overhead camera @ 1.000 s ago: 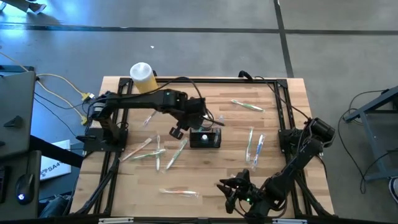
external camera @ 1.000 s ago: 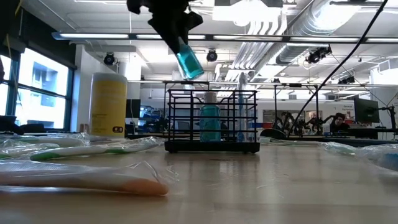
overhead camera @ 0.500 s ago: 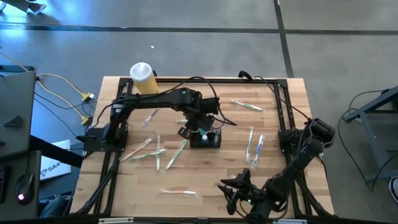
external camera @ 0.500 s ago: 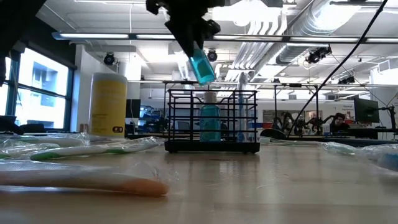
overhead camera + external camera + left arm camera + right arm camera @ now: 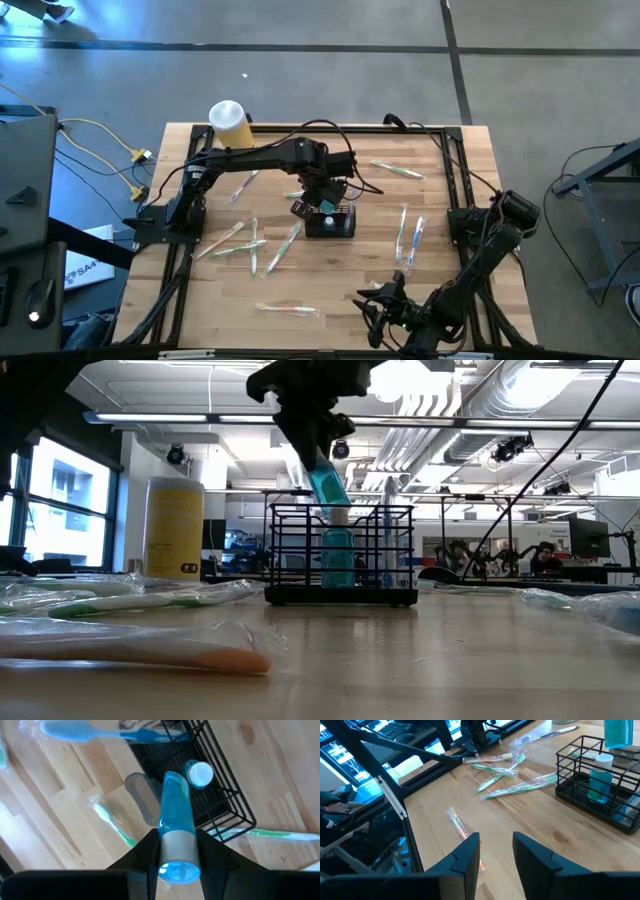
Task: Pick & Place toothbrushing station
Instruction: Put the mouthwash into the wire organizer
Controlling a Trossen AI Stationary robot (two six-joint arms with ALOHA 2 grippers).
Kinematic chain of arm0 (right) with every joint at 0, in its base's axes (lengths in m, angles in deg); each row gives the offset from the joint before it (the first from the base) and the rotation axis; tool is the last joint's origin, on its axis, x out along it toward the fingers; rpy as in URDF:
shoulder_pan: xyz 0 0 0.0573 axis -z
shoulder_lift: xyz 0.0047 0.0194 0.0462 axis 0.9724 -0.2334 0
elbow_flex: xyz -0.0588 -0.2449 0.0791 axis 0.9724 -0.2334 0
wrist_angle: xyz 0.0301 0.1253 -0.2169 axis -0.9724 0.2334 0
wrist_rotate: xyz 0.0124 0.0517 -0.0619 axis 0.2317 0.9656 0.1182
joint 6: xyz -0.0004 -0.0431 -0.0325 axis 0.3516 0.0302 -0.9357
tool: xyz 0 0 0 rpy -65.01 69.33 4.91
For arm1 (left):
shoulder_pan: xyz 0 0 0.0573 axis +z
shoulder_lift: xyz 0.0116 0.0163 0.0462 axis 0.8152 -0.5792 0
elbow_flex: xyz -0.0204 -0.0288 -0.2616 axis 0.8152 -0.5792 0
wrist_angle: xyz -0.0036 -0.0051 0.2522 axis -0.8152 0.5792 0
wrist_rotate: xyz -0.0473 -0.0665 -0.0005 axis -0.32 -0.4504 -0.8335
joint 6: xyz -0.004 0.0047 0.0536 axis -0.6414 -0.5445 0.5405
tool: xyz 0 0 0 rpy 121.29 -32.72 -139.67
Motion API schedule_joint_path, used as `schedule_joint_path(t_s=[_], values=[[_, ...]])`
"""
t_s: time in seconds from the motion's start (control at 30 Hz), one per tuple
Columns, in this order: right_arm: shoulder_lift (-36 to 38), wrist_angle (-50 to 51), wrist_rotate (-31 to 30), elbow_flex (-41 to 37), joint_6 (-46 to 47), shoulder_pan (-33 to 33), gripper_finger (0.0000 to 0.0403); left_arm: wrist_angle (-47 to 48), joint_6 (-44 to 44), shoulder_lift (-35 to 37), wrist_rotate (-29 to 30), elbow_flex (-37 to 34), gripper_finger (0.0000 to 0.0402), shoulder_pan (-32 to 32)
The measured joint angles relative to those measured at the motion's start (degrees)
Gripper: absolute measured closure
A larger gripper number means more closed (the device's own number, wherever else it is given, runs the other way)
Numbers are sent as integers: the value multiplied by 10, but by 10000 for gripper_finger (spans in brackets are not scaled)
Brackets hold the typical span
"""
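Observation:
The toothbrushing station, a black wire caddy, stands on its base near the table's middle and also shows in the low view and left wrist view. A blue bottle with a white cap stands inside it. My left gripper is shut on a clear blue tube just above the caddy's far edge. My right gripper is open and empty near the table's front edge. My left gripper pinches the blue tube's grey-banded upper end between its two fingers, coming from above and pointing down. The tube hangs below the fingers, tilted, and is clear of the table. Its lower end is level with the caddy's top rim.
A yellow jar with a white lid stands at the far left corner. Wrapped toothbrushes lie left of the caddy, right of it, at the far right and near the front edge. A black frame rims the table.
My left gripper has carried the blue tube toward the table's right edge and slightly down. The tube has stayed tilted in the shut fingers. The caddy has not moved.

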Motion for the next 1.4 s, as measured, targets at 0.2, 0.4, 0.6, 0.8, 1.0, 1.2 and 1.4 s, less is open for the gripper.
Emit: schedule_joint_path(t_s=[0.2,0.4,0.6,0.8,1.0,1.2,1.4], values=[[0,0,-5,0,2,0,294,0,3,0,-12,0,311,0],[0,-1,-6,0,4,0,294,0,7,0,-22,0,311,0],[0,-1,-6,0,4,0,294,0,0,-1,-24,0,311,0],[0,-1,-6,0,4,0,294,0,-1,-12,-24,0,311,0],[0,-1,-6,0,4,0,294,0,-2,-23,-14,0,311,0],[0,-1,-5,0,4,0,294,4,-4,-30,-1,0,311,3],[0,-1,-5,0,4,0,294,11,-7,-39,10,0,311,3]])
